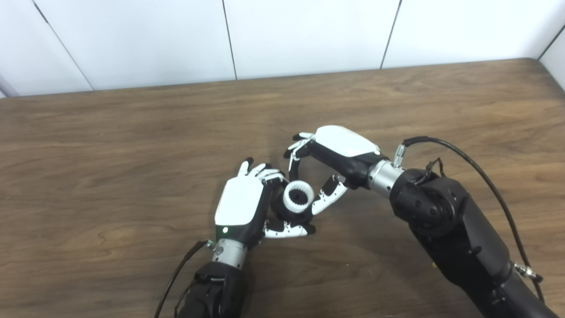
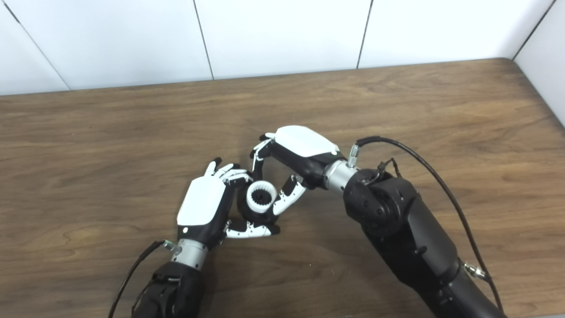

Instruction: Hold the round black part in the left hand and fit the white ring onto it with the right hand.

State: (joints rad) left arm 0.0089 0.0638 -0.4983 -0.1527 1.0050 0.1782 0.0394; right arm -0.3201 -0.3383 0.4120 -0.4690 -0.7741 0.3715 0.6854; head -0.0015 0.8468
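Note:
My left hand (image 1: 240, 203) is low on the table, shut on the round black part (image 1: 284, 213), which shows only as a dark rim between its fingers and thumb. The white ring (image 1: 298, 196), toothed on the inside, sits on top of that part. My right hand (image 1: 340, 148) reaches in from the right. Its thumb lies against the ring's right side, and the tip of one curled finger rests against the ring's back edge. The hand grips the ring.
The wooden table (image 1: 132, 145) stretches wide on all sides of the hands. A white panelled wall (image 1: 309, 35) runs along its far edge. A black cable (image 1: 485, 176) loops off the right forearm.

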